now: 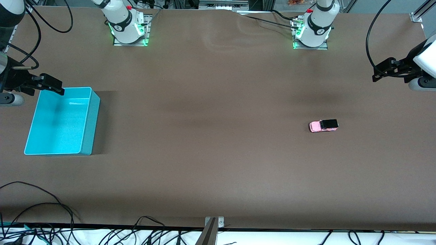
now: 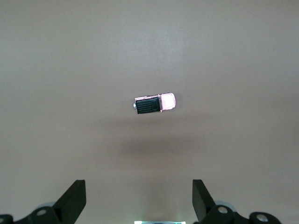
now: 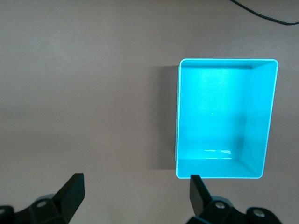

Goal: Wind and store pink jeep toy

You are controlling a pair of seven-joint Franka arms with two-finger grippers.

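Brown matte tabletop (image 1: 218, 163) pretty much everywhere, with cables bunched along the edge nearest the front camera and two white arm bases bolted along the farthest edge. So, progress check: basically nothing can be called done yet.

The tiny pink jeep toy with the black roof and rear (image 1: 323, 125) is sat flat on its wheels out on the open table, toward the left arm's end, roughly midway between the base edge and the front-camera edge. It isn't being touched by anything, so no winding can be claimed from what's shown.

The empty rectangular turquoise plastic bin (image 1: 93, 119) is parked close to the edge at the right arm's end of the table, well apart from the jeep. Nothing is stored in it, as confirmed from the right wrist view (image 3: 224, 63).

The left gripper (image 1: 374, 75) is held up over the table edge at the left arm's end, fingers spread wide and empty, with the jeep framed in its wrist view (image 2: 154, 103). The right gripper (image 1: 60, 90) is hanging over the bin's corner nearest the bases, fingers equally spread, nothing carried.

What's left, judged from this: everything. The jeep has to be grasped, wound up, and dropped into the bin.
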